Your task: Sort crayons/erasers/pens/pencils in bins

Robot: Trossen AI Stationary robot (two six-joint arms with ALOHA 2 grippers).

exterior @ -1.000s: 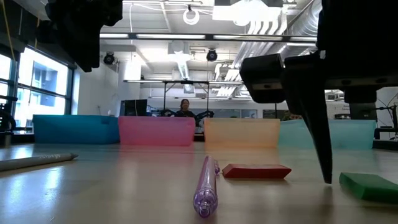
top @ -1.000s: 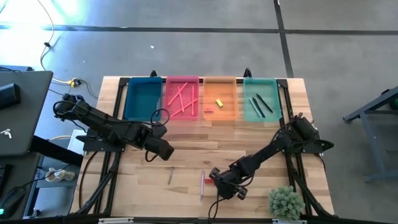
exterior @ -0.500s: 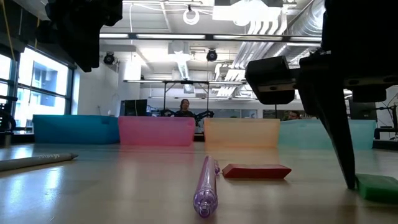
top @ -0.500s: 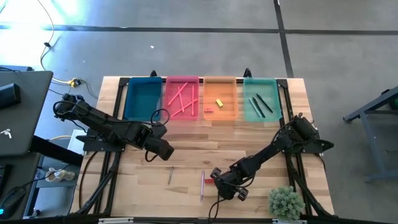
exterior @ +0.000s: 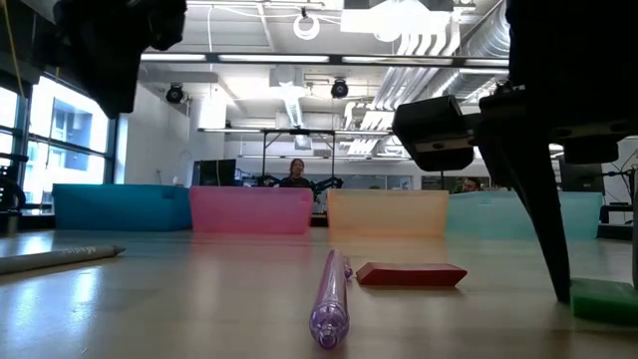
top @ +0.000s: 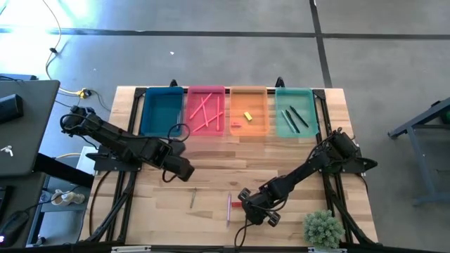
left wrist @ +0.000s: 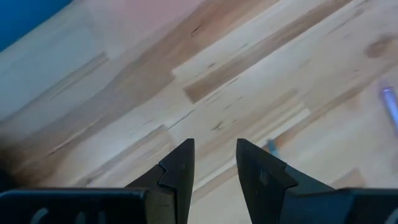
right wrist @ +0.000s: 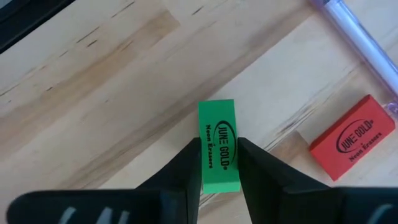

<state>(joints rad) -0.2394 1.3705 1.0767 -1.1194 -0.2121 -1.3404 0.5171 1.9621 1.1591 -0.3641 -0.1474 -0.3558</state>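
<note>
A green eraser (right wrist: 219, 134) lies flat on the wooden table near its front edge, and my right gripper (right wrist: 219, 143) is shut on it; in the low view it shows at the right (exterior: 604, 299). Beside it lie a red eraser (right wrist: 352, 138) and a purple pen (exterior: 330, 296). A grey stick (top: 193, 197) lies further left. My left gripper (top: 181, 171) hovers open over bare wood at mid-left. Four bins line the far edge: teal (top: 162, 111), pink (top: 205, 111) with pencils, orange (top: 248, 112) with erasers, mint (top: 294, 112) with dark pens. My right gripper pinches the green eraser's two long sides (right wrist: 204, 163) between its two fingers (right wrist: 185, 167), at the end nearer the wrist. The fingers slant steeply down from above and lie across the eraser. The eraser rests flat on the table, its printed face up.
A small green plant (top: 322, 228) stands at the table's near right corner, close to my right arm. Bare wood stretches between the bins and the loose things. A laptop (top: 21, 126) sits left of the table. A person (exterior: 296, 172) shows far behind the bins.
My right gripper has shut: its fingers have closed in from either side onto the green eraser, which has turned and shifted a little but stayed flat. My left gripper has turned a little at the wrist while hovering in place.
</note>
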